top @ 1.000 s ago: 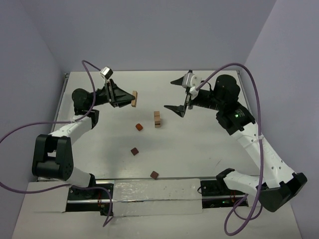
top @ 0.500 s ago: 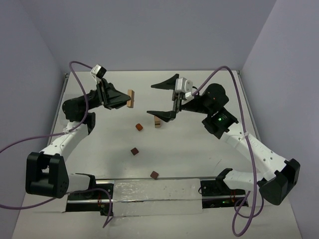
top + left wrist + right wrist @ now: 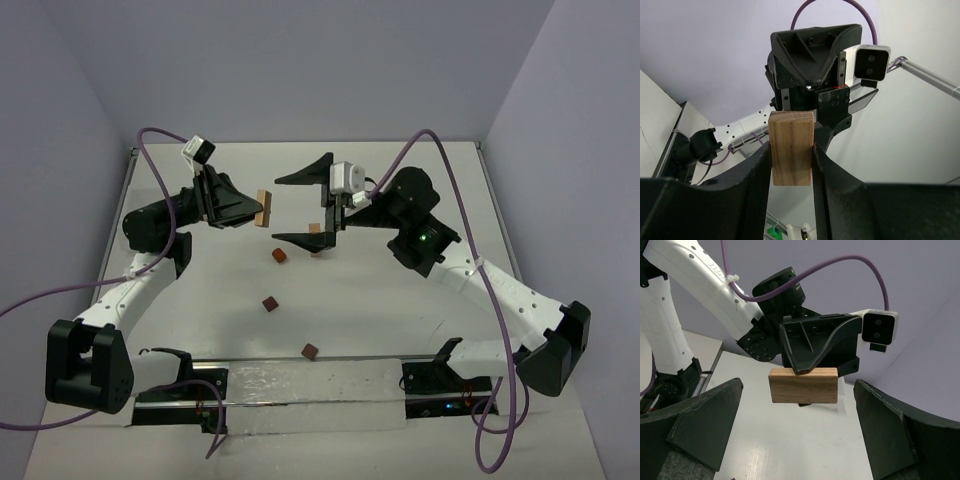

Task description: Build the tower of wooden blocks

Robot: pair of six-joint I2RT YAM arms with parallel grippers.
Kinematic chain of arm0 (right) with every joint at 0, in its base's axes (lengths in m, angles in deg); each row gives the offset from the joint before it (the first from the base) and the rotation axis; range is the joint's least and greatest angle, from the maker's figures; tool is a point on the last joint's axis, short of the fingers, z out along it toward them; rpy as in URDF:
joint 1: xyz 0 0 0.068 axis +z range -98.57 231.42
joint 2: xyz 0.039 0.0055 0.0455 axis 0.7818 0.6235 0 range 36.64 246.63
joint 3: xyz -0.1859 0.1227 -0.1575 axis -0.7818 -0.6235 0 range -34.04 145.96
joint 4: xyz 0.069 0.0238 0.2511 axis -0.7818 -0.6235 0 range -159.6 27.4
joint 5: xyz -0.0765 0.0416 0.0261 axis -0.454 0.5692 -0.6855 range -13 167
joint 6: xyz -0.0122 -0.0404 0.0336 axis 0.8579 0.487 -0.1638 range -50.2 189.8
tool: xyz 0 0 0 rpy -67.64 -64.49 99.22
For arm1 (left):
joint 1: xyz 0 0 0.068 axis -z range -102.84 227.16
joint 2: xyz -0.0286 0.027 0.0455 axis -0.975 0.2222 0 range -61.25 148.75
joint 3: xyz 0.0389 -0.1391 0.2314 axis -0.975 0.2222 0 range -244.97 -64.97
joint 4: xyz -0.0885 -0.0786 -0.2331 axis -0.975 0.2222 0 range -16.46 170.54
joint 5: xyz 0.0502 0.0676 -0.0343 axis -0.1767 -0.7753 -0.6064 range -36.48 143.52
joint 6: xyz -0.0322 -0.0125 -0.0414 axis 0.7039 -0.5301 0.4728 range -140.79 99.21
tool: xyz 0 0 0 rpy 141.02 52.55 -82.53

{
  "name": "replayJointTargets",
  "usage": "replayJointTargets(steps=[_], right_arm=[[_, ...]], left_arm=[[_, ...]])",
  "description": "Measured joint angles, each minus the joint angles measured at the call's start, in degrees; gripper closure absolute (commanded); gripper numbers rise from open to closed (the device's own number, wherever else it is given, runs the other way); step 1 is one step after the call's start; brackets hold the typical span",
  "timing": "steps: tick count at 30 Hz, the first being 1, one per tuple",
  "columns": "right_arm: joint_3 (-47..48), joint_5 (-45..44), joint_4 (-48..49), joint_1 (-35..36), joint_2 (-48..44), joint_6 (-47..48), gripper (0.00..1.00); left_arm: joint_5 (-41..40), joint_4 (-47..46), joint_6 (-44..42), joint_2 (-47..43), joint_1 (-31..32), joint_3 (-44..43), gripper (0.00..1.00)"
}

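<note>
Three reddish-brown cubes lie loose and well apart on the white desk, strung from its near edge toward the middle. I judge them light, rigid and crisp-edged, best pinched across two opposite flat faces. Beyond them stands the tower, a narrow stack of pale tan pieces. It is partly hidden behind the lower finger of the right claw, so I cannot tell its full height. I expect so slim a column to topple at a light sideways touch, and anything added should come straight down on it. Above and left of the tower, the left claw is clenched on a light tan bar, carried clear of the desk. Its fingers press the two long side faces and most of the length juts beyond the tips. The bar is a rectangular prism of pale wood with fine straight grain and a smooth, matt, sawn finish. I take it to be stiff and light, dry enough not to slip. The right claw faces it, spread wide and holding nothing, and the bar hangs in the gap ahead of that claw's fingers.
</note>
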Motion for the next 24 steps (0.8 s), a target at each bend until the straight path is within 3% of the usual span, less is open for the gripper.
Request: replayJointTargets(steps=[24], right_arm=[[0.2, -3.2, 0.6, 1.1, 3.4, 2.4, 0.00]], left_arm=[[-1.0, 0.0, 0.1, -0.1, 0.0, 0.0, 1.00]])
